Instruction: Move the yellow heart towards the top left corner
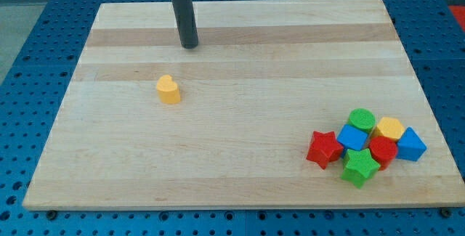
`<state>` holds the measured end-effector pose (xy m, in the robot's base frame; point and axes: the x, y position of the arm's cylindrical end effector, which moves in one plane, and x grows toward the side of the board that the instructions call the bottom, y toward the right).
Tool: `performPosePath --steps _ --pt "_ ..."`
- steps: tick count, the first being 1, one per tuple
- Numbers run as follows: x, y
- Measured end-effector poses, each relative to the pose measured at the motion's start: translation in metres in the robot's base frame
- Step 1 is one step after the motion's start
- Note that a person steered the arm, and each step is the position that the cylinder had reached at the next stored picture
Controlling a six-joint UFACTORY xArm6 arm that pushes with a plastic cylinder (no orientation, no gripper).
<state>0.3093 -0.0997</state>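
- Nearest the view's bottom edge: pale wooden board, the largest item, resting on a blue perforated table.
- Straight dark rod drops in from the view's top; my tip sits on the board's upper left part. No claw on this rig, so no spread or pinch state to log.
- Yellow heart block lies alone at about 7 o'clock from my tip, near but apart from it, in the board's left half.
- Cluster at the board's 4 o'clock corner, blocks touching or just beside one another: red star, green star, blue cube-like block, blue block, red block, green cylinder, yellow block.
- Cluster is well apart from my tip and the heart.
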Motion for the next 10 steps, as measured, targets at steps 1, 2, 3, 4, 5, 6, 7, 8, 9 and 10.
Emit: performPosePath --steps 1,2,3,4,5,6,7,8,9,10 --pt "0.004 0.012" --pt "0.063 0.062" --pt "0.111 0.068" --pt "0.171 0.057" --pt "0.186 0.033" --pt "0.180 -0.004" --pt "0.160 -0.011" --pt "0.079 -0.036" --pt "-0.015 -0.061" --pt "-0.038 -0.073"
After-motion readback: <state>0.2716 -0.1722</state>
